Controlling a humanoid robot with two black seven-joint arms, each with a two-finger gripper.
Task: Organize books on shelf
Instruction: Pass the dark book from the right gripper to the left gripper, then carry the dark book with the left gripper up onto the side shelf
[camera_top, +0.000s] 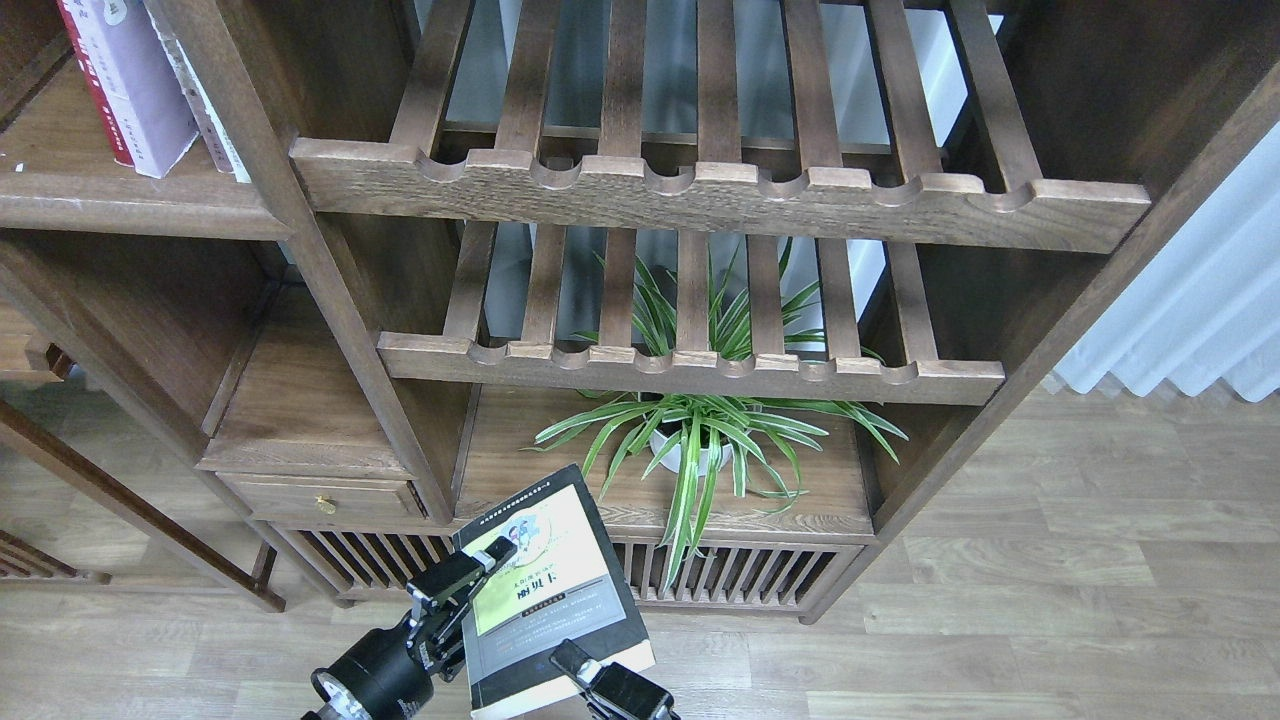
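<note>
Head view
Our left gripper (490, 562): its fingers rest on the left edge of the thick yellow-green, grey and black book (555, 590), clamped on it from that side.
Our right gripper (572, 660): low in the view, a dark finger lies on the cover near the book's lower edge; we cannot tell how its fingers stand.
Thick book: held between our two arms, cover up and tilted, in front of the bookcase's lowest level, below the plant.
Shelf (130, 200): flat brown board at upper left, rounded front edge.
Lavender-white book (140, 85): stands on that shelf, leaning.
Red book (92, 85): just a red edge shows, touching the lavender one's left side.
Thin white-spined book (205, 110): just right of the lavender one.
Slatted racks (720, 195): two, one above the other, right of the shelf.
Spider plant (700, 430): in a white pot under the lower rack.
</note>
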